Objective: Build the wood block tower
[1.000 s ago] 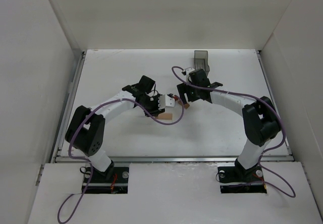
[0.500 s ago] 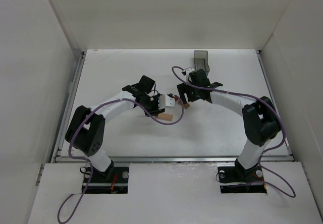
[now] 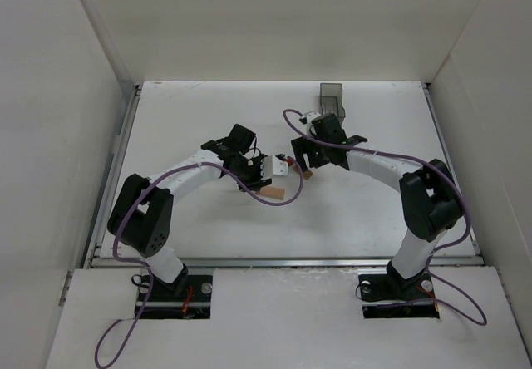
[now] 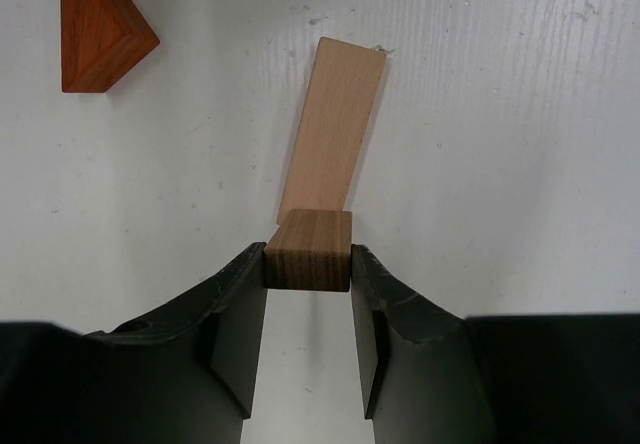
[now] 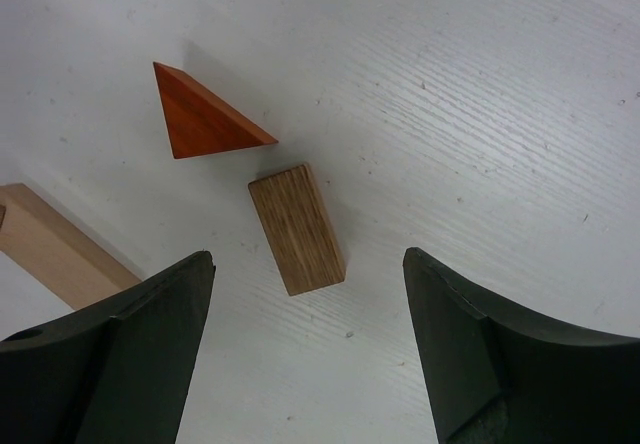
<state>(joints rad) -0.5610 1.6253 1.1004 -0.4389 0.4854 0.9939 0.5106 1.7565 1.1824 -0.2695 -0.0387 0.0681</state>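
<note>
In the left wrist view my left gripper (image 4: pixel 308 269) is shut on a small brown wooden block (image 4: pixel 308 251), held at the near end of a pale tan plank (image 4: pixel 335 129) that lies flat on the table. An orange triangular piece (image 4: pixel 100 26) lies at the upper left. In the right wrist view my right gripper (image 5: pixel 308 274) is open and empty above a second brown block (image 5: pixel 297 229) lying flat. The orange triangular piece (image 5: pixel 205 114) is just beyond it and the plank (image 5: pixel 55 246) is at the left. In the top view both grippers, the left (image 3: pixel 260 183) and the right (image 3: pixel 301 168), meet mid-table.
A translucent dark grey bin (image 3: pixel 332 99) stands at the back of the table behind the right arm. White walls enclose the table on three sides. Purple cables loop from both arms over the table near the blocks.
</note>
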